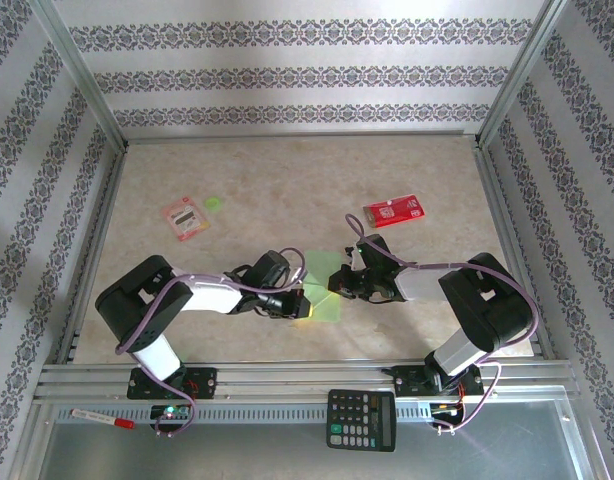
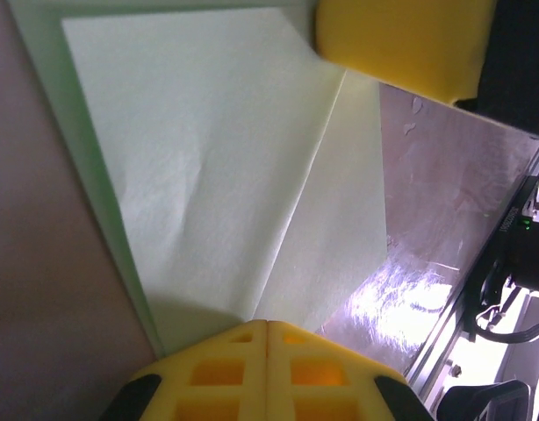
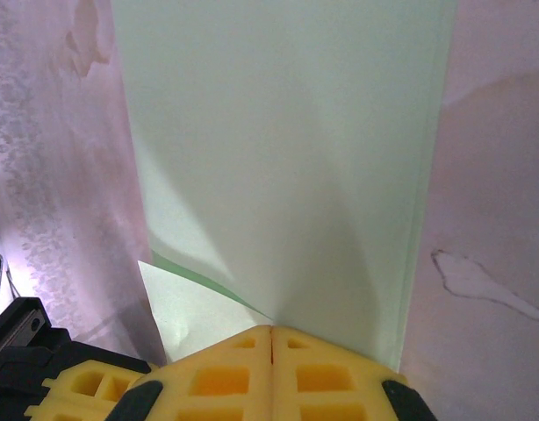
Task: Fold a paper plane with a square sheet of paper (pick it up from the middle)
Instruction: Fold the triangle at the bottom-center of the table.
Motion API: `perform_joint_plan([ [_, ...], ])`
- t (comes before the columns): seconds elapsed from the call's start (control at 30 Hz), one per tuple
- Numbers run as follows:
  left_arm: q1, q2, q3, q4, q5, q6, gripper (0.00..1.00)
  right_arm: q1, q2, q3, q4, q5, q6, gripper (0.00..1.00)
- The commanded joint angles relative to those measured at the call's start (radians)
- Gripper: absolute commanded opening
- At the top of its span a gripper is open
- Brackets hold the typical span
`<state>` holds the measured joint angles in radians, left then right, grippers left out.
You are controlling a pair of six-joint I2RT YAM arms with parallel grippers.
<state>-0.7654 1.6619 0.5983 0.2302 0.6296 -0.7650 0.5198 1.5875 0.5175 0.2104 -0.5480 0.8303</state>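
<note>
The square sheet of paper (image 1: 324,306) is light green, lies flat on the table between the two arms, and has diagonal folds in it. In the left wrist view a crease runs across the paper (image 2: 208,158) down to my left gripper (image 2: 267,324), which is shut with its tips against the sheet. My right gripper (image 3: 271,330) is shut too, its tips touching the paper (image 3: 287,158) where a flap overlaps a paler layer. From above, the left gripper (image 1: 299,298) and right gripper (image 1: 339,283) face each other across the sheet. A yellow right finger (image 2: 401,39) rests on the paper's right edge.
A red packet (image 1: 394,211) lies at the back right. A red-and-white packet (image 1: 185,217) and a tiny green disc (image 1: 213,202) lie at the back left. A calculator (image 1: 361,419) and a marker (image 1: 102,418) sit on the front rail. Metal frame posts border the table.
</note>
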Motion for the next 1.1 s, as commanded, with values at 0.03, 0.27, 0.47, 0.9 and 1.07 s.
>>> perform_joint_plan([
  [0.03,0.004,-0.011,-0.078,-0.078,0.019,-0.022,0.0,0.011,0.05,-0.029,-0.161,0.096,-0.034,0.04],
  [0.27,0.02,-0.048,-0.172,0.024,0.042,-0.086,0.0,0.012,0.052,-0.028,-0.163,0.095,-0.04,0.03],
  [0.47,0.021,-0.147,-0.194,0.037,0.046,-0.109,0.01,0.014,0.041,0.007,-0.188,0.061,-0.096,0.04],
  [0.9,0.025,-0.021,0.128,-0.096,-0.077,-0.038,0.0,0.012,-0.299,0.096,-0.594,0.15,-0.233,0.23],
  [1.07,0.074,0.065,0.176,-0.12,-0.066,0.014,0.0,0.102,-0.451,-0.009,-0.586,0.26,-0.035,0.3],
])
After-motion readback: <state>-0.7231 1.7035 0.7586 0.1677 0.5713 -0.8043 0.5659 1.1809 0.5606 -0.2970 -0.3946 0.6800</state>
